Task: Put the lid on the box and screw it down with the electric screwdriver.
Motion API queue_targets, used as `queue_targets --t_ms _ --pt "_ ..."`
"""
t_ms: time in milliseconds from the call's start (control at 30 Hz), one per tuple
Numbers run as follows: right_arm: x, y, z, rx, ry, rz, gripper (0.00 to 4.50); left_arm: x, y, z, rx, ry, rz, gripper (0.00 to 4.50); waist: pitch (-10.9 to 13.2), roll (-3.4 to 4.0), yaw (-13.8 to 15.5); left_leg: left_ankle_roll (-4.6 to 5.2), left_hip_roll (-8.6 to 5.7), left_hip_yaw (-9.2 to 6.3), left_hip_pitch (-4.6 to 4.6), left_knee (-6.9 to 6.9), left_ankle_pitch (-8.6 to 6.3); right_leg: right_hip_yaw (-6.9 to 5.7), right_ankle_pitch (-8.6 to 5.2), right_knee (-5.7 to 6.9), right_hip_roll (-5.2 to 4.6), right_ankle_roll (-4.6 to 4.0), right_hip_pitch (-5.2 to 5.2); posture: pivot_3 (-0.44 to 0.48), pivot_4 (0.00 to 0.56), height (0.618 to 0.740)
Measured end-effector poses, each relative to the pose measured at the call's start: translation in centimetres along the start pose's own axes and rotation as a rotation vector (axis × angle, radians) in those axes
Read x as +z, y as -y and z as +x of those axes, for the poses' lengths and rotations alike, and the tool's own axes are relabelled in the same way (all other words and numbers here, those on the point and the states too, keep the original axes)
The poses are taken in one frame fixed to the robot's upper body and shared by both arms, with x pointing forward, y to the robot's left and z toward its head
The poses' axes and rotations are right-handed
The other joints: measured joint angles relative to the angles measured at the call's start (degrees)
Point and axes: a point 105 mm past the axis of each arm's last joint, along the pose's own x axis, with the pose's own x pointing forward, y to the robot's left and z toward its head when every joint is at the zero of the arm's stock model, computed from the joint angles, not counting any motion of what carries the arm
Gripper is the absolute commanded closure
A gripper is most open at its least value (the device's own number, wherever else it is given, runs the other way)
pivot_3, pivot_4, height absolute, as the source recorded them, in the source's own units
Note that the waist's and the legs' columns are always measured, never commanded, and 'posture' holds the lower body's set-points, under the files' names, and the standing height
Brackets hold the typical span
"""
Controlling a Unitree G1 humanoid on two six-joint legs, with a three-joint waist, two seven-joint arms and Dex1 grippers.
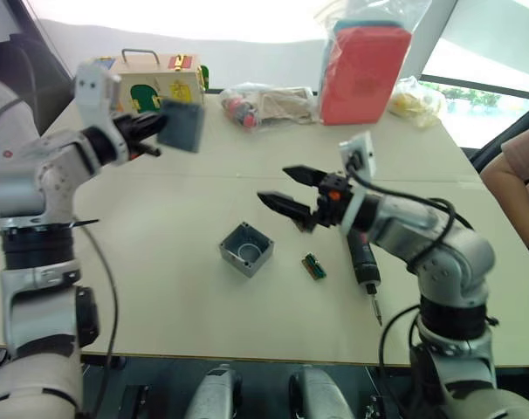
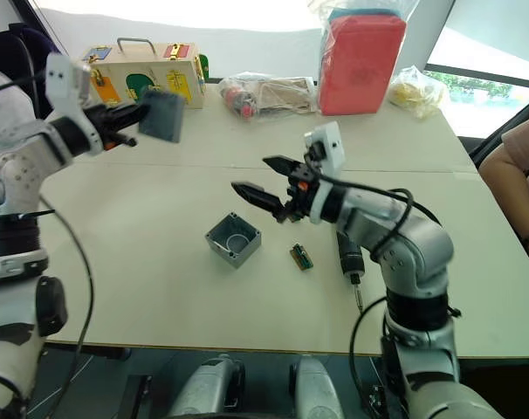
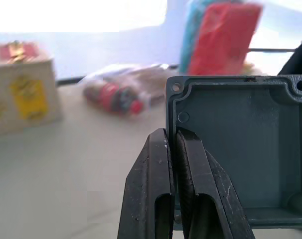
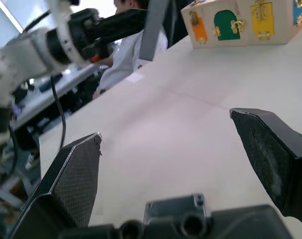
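The grey box [image 1: 246,249] sits open-topped and hollow near the table's middle. High at the far left, my left gripper [image 1: 160,131] is shut on the grey square lid [image 1: 183,125], pinching one edge; the left wrist view shows the lid's [image 3: 240,149] rimmed inner face with corner holes. Just right of the box and above the table hovers my right gripper [image 1: 289,190], open and holding nothing. The black electric screwdriver [image 1: 363,266] lies on the table under my right forearm, its bit pointing toward the near edge.
A small green connector piece [image 1: 313,266] lies between box and screwdriver. Along the far edge stand a wooden box with coloured latches [image 1: 155,78], a bag of small items [image 1: 260,105], a red pack in plastic [image 1: 363,70] and a yellow bag [image 1: 413,100]. A person's arm [image 1: 522,183] shows at right.
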Motion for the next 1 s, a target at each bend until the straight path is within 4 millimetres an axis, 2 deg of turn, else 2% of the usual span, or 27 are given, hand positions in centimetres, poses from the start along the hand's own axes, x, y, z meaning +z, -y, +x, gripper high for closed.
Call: queue_targets --t_ms 100,233,800,833,900,967,1000 --pt "1.0 1.3 0.9 -0.044 0.03 0.103 0.0 -1.8 1.4 1.1 -0.033 -0.025 -0.012 4.42 0.0 0.0 -0.25 0.0 -0.04 0.0 -0.02 -0.04 0.0 -0.03 0.0 0.11 -0.02 0.0 -0.07 0.0 0.15 0.738" --pt "1.5 2.8 1.2 -0.109 0.048 0.181 0.0 -2.5 2.5 1.9 -0.056 -0.018 -0.01 4.42 0.0 0.0 -0.36 0.0 -0.06 0.0 -0.01 -0.07 0.0 -0.07 0.0 0.16 -0.02 0.0 -0.09 0.0 0.15 0.738" --pt "1.1 2.7 1.6 -0.135 0.041 0.236 0.0 -2.8 4.2 2.9 -0.081 -0.011 -0.003 4.42 0.0 0.0 -0.32 0.01 -0.1 -0.01 -0.01 -0.06 0.0 -0.11 0.0 0.09 -0.05 0.0 -0.09 0.0 0.15 0.738" --pt "1.1 2.7 1.6 -0.137 0.041 0.237 0.48 -2.8 4.2 2.9 -0.082 -0.011 -0.004 4.5 0.0 0.0 -0.34 0.01 -0.1 -0.01 -0.01 -0.06 0.0 -0.11 0.0 0.09 -0.05 0.0 -0.09 0.0 0.15 0.738" --pt "1.0 2.7 1.7 -0.138 0.042 0.241 0.89 -2.9 4.4 3.0 -0.086 -0.015 -0.004 4.5 0.0 0.0 -0.35 0.01 -0.1 -0.01 -0.01 -0.06 0.0 -0.12 0.0 0.09 -0.05 0.0 -0.09 0.0 0.15 0.738" --pt "1.0 2.7 1.8 -0.138 0.043 0.243 1.74 -3.0 4.5 3.1 -0.09 -0.018 -0.003 4.5 0.0 0.0 -0.36 0.01 -0.1 -0.01 -0.01 -0.06 0.0 -0.12 0.0 0.09 -0.05 0.0 -0.09 0.0 0.15 0.738" --pt "1.0 2.7 1.8 -0.139 0.043 0.245 2.01 -3.0 4.5 3.1 -0.091 -0.018 -0.003 4.5 0.0 0.0 -0.36 0.01 -0.1 -0.01 -0.01 -0.06 0.0 -0.12 0.0 0.09 -0.05 0.0 -0.09 0.0 0.15 0.738"
